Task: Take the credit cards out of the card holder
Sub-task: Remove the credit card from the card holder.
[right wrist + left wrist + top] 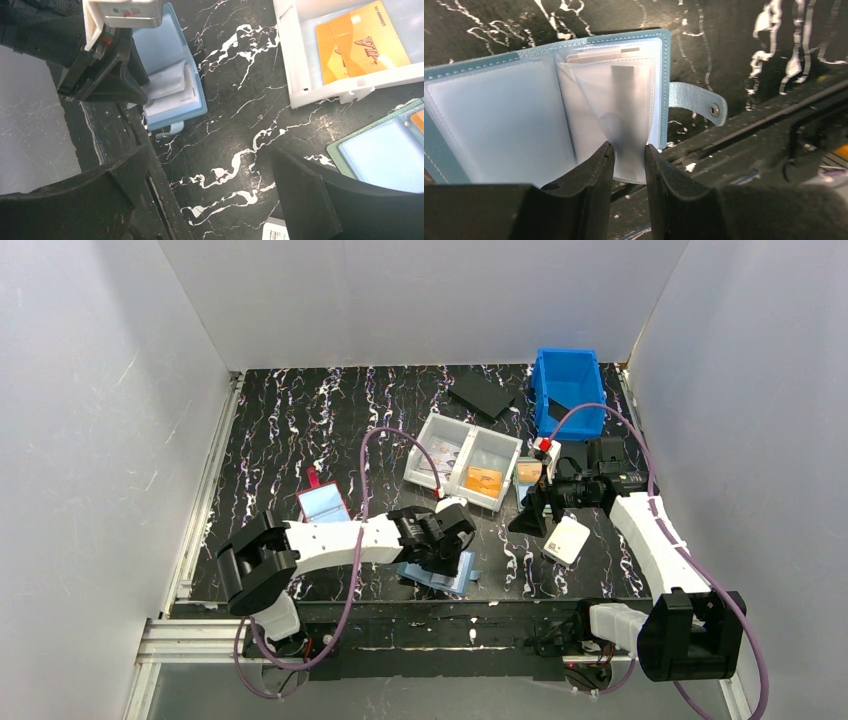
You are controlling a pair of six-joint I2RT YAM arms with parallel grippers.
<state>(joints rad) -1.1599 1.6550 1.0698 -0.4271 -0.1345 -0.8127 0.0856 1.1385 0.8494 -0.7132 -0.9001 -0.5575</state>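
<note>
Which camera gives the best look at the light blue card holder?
Left wrist: the card holder fills the frame, open, clear sleeves showing, the left gripper straddling one. Top external shows much of it, small, beneath that gripper; right wrist shows it small, partly hidden.

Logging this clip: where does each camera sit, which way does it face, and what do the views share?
Top external: above and behind, looking down on the table; left arm and right arm show.
Left wrist: on the left arm, facing the open card holder; left claw pinches a clear pocket.
Right wrist: on the right arm, looking down at the table; right claw open.
Shared: the card holder appears in all three; right wrist also sees the left claw.
</note>
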